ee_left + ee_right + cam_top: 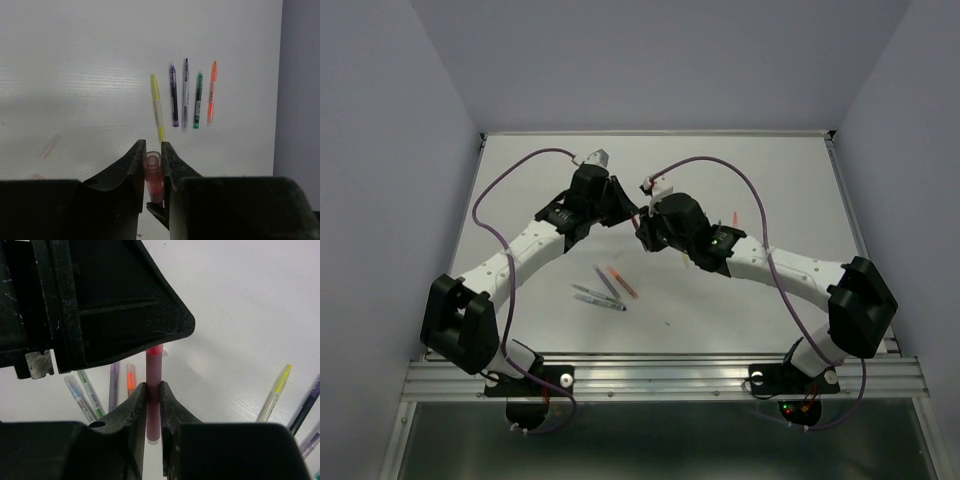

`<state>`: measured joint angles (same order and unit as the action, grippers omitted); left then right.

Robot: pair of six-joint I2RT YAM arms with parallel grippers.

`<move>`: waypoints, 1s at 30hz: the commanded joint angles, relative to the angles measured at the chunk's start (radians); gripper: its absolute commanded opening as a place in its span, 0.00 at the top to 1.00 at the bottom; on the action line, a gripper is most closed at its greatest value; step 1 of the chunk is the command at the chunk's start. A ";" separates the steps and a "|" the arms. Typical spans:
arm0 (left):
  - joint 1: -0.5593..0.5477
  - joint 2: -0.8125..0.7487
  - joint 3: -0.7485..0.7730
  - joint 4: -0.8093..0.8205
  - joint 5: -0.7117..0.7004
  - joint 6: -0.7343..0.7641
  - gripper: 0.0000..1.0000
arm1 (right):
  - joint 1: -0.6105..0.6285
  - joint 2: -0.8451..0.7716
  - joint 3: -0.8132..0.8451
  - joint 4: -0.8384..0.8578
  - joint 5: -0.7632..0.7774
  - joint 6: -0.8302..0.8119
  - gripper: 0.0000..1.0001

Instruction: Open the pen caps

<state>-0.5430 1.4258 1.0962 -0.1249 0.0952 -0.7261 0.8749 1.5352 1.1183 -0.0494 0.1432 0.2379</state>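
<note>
Left tool point(153, 150): clamped snug on the red cap point(153, 172), with both fingers pressed flat against its sides. The cap's round rim is seen poking out just past the fingertips.
Red cap: held up in the air over the middle of the surface point(770, 170), right between the two tools. In the right wrist view it's seen at the very end of the pink pen point(153, 367) with no gap visible. The join is half tucked under the left tool's body, so it can't really be told how firmly it's seated.
Pink pen: gripped around the barrel and lined up pretty much straight with the left tool.
Right tool point(153, 390): closed tight on the pink pen, with both fingers touching it. A short bit of barrel is left sticking out behind the fingers.
Both tools: seen nose to nose in the top view, very close together.
Pale sleeve point(49, 146): a short pinkish piece laid flat on the surface, off to the left in the left wrist view. It's too blurry for more.
Pen row, same view: yellow pen point(158, 107), purple pen point(174, 95), clear-grey pen point(185, 92), green pen point(198, 100) and orange pen point(212, 92) are laid side by side, roughly parallel, well apart from the tools. The yellow one is set a bit nearer the left tool than the rest.
</note>
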 commanded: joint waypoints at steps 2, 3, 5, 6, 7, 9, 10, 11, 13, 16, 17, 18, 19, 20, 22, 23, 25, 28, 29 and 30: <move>-0.005 0.001 0.042 0.016 -0.029 -0.007 1.00 | -0.010 0.034 0.057 -0.030 -0.112 -0.060 0.99; -0.005 0.005 0.044 0.015 -0.040 -0.015 1.00 | -0.010 0.037 0.052 -0.030 -0.131 -0.063 0.99; -0.003 0.016 0.059 0.021 -0.081 -0.039 1.00 | -0.010 0.039 0.031 -0.033 -0.205 -0.068 0.99; -0.002 0.024 0.073 0.021 -0.094 -0.044 1.00 | -0.010 0.037 0.019 -0.035 -0.237 -0.068 0.99; 0.002 0.030 0.111 0.016 -0.160 -0.047 1.00 | -0.010 0.034 -0.006 -0.040 -0.299 -0.071 0.99; 0.030 0.063 0.157 0.014 -0.204 -0.062 1.00 | -0.010 0.028 -0.046 -0.040 -0.373 -0.055 0.99; 0.046 0.076 0.209 0.013 -0.213 -0.067 1.00 | -0.010 0.017 -0.066 -0.037 -0.404 -0.045 0.99; 0.079 0.103 0.232 0.014 -0.212 -0.076 1.00 | 0.001 0.008 -0.116 -0.030 -0.465 -0.026 0.99; 0.109 0.128 0.304 0.011 -0.225 -0.087 1.00 | 0.016 -0.016 -0.170 -0.006 -0.502 -0.003 0.99; 0.153 0.168 0.365 0.005 -0.244 -0.104 1.00 | 0.041 -0.085 -0.283 0.037 -0.592 0.076 0.99; 0.164 0.174 0.375 0.005 -0.235 -0.107 1.00 | 0.053 -0.098 -0.304 0.039 -0.585 0.104 0.99; 0.181 0.179 0.383 0.004 -0.232 -0.119 1.00 | 0.053 -0.107 -0.320 0.078 -0.606 0.112 0.99; 0.187 0.180 0.386 0.004 -0.232 -0.122 1.00 | 0.062 -0.115 -0.336 0.107 -0.616 0.126 0.99; 0.192 0.180 0.384 0.010 -0.229 -0.122 1.00 | 0.062 -0.124 -0.351 0.123 -0.617 0.152 0.99; 0.199 0.176 0.375 0.013 -0.232 -0.130 1.00 | 0.062 -0.130 -0.359 0.131 -0.608 0.172 0.99; 0.210 0.174 0.363 0.021 -0.232 -0.130 1.00 | 0.062 -0.132 -0.359 0.131 -0.634 0.169 0.99; 0.222 0.177 0.363 0.019 -0.229 -0.125 1.00 | 0.062 -0.135 -0.359 0.129 -0.625 0.182 0.99; 0.235 0.167 0.352 0.014 -0.201 -0.115 1.00 | 0.062 -0.144 -0.348 0.100 -0.527 0.183 0.99; 0.235 0.162 0.332 0.030 -0.178 -0.113 1.00 | 0.062 -0.144 -0.328 0.088 -0.463 0.175 0.99; 0.235 0.150 0.321 0.036 -0.167 -0.104 1.00 | 0.052 -0.144 -0.316 0.083 -0.449 0.163 0.99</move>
<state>-0.2928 1.6348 1.4284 -0.1547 -0.0929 -0.8433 0.9478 1.4147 0.7506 0.0479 -0.3828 0.3977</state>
